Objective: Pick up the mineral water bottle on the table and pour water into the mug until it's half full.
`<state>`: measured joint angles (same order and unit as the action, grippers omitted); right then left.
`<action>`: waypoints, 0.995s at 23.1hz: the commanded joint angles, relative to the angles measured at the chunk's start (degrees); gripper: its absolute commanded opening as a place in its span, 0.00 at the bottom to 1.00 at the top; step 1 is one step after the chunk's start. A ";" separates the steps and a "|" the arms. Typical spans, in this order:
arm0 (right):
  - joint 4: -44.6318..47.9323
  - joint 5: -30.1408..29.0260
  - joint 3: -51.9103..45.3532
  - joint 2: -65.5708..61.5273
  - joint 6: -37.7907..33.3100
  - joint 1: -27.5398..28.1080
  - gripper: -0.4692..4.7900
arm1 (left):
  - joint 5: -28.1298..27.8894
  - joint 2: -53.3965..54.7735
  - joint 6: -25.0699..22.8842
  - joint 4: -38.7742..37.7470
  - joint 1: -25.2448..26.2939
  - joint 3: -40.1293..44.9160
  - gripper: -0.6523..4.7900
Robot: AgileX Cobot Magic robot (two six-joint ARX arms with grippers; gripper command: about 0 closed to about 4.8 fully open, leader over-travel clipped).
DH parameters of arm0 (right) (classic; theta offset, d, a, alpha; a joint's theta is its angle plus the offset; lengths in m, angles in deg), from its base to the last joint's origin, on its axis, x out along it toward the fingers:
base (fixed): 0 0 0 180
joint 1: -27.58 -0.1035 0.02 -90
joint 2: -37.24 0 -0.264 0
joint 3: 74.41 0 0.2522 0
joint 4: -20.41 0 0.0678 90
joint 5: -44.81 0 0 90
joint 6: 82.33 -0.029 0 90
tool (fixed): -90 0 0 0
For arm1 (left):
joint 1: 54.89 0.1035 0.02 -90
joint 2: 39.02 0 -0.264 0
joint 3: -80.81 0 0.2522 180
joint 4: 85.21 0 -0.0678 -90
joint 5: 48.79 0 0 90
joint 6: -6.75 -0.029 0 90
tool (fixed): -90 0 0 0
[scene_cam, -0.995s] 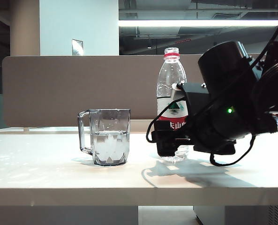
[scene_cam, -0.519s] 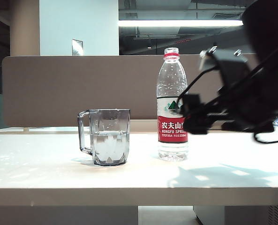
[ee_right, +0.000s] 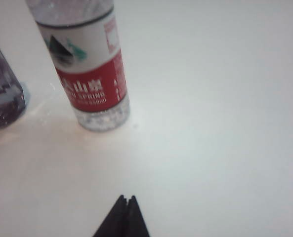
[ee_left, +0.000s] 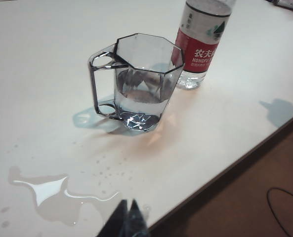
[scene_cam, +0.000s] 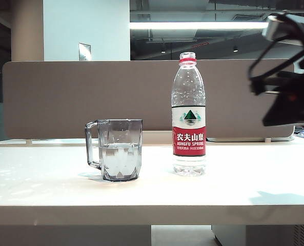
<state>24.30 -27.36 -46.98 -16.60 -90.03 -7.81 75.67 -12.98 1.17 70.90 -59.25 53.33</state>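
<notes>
The bench is creamy white with a darker, grey-brown front edge. The mineral water bottle is see-through, with a red ring at its neck and a label that is white on top and red below (a little green mountain sits on the white part, and white letters on the red). The mug is see-through grey with flat, shiny sides. The water inside it has no colour. The left gripper and the right gripper are both black, their fingers pressed together.
</notes>
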 commanded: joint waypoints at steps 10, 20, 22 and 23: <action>-5.38 -13.51 -10.32 14.01 -1.27 0.39 0.08 | 0.26 -0.07 0.00 0.37 0.07 -0.17 0.11; -5.46 -18.25 -13.53 16.28 -3.06 13.25 0.08 | 0.26 -0.07 0.00 0.35 0.07 -0.17 0.11; -6.78 -18.23 -13.66 18.69 -3.06 15.74 0.08 | 0.26 -0.07 0.00 0.37 0.07 -0.17 0.11; -7.61 -18.21 -13.66 19.91 -3.04 16.74 0.08 | 0.26 -0.04 0.00 0.33 0.07 -0.17 0.11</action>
<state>17.37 -45.26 -60.18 2.11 -92.90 7.95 75.67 -12.98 1.17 70.90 -59.25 53.35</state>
